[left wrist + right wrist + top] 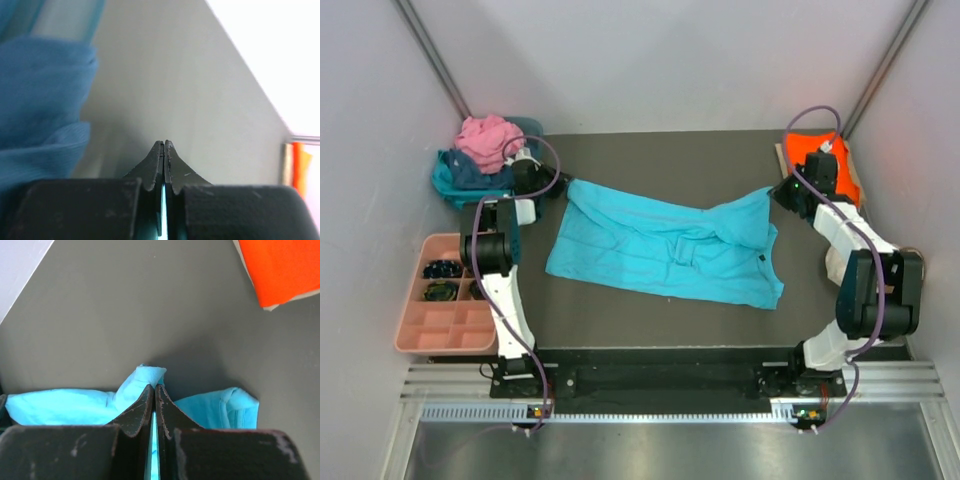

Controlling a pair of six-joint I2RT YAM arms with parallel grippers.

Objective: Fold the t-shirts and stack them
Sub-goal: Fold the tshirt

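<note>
A bright turquoise t-shirt (665, 245) lies stretched across the dark mat, rumpled in the middle. My left gripper (563, 184) is shut on its far left corner; in the left wrist view a thin turquoise strip shows between the closed jaws of that gripper (164, 143). My right gripper (773, 193) is shut on the far right corner, and a tuft of the turquoise t-shirt (148, 375) pokes past the tips of this gripper (154, 386). An orange t-shirt (817, 158) lies folded at the back right. Pink (485, 138), navy (470, 172) and teal (452, 187) t-shirts are piled at the back left.
A pink compartment tray (440, 320) with small dark items sits at the left edge of the table. Grey walls close in on the left, back and right. The pile's blue cloth (40, 100) fills the left of the left wrist view. The orange t-shirt (285, 270) shows beyond the right gripper.
</note>
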